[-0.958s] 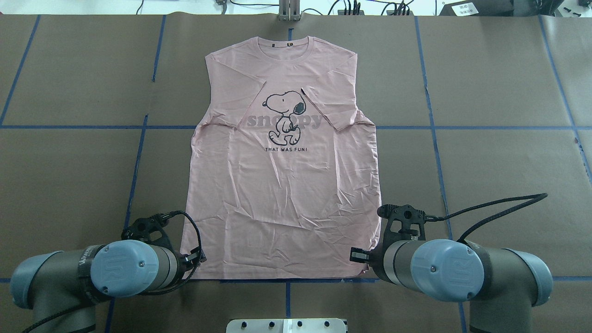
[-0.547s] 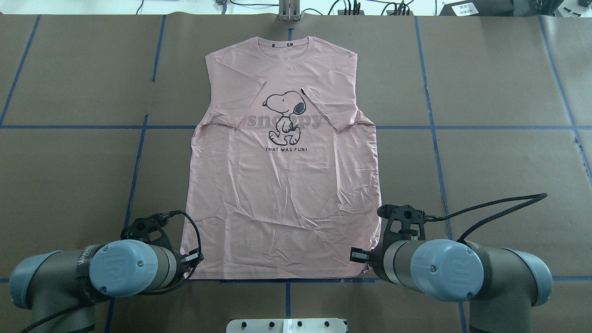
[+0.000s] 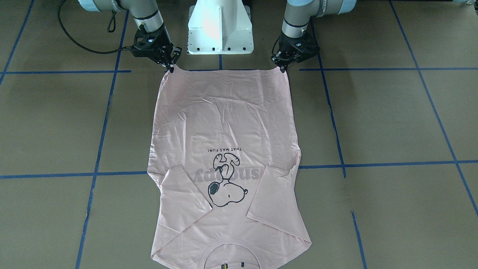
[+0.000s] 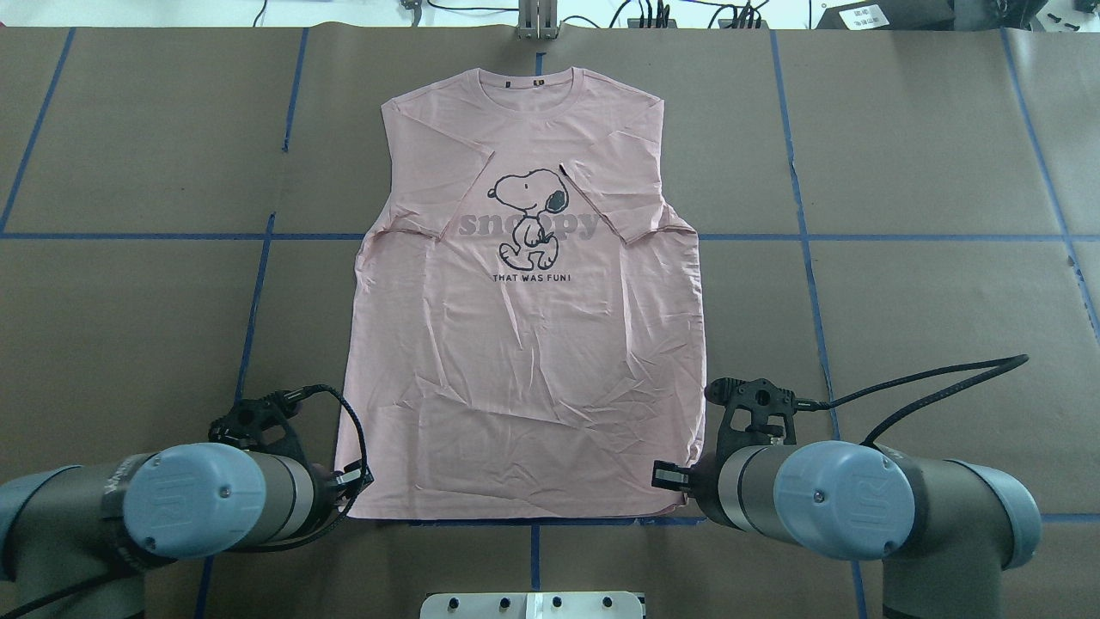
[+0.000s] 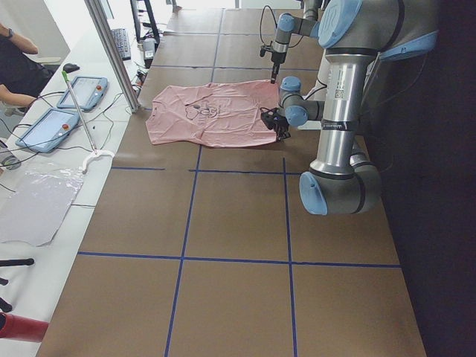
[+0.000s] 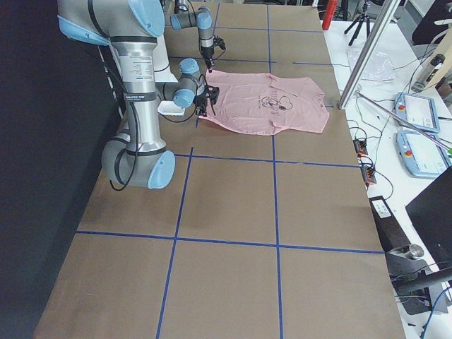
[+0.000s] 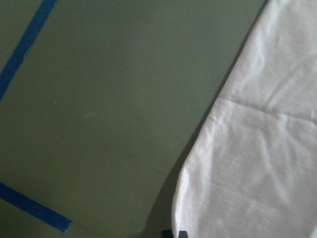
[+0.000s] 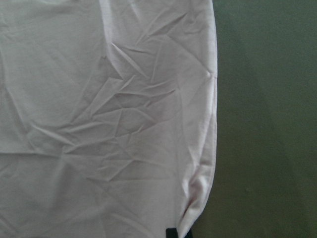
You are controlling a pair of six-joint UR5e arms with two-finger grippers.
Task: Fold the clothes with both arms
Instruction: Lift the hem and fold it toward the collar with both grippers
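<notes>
The pale pink T-shirt (image 4: 524, 344) lies flat on the brown table, print up, collar at the far side and both sleeves folded in over the chest. It also shows in the front view (image 3: 224, 119). My left gripper (image 3: 283, 68) sits at the shirt's near hem corner on my left, shut on the T-shirt; the left wrist view shows that hem corner (image 7: 257, 163) running into the fingertips. My right gripper (image 3: 171, 68) is shut on the other near hem corner, which puckers in the right wrist view (image 8: 198, 198). In the overhead view the wrists partly hide both grippers.
The white pedestal (image 3: 220, 26) stands between the arms, just behind the hem. Blue tape lines (image 4: 799, 236) cross the brown table cover. A black cable (image 4: 928, 378) loops out from the right wrist. Tablets (image 5: 56, 126) and a metal post (image 5: 111, 52) stand past the table's far edge.
My left gripper has closed on the hem corner and risen a little. The right arm has barely moved.
</notes>
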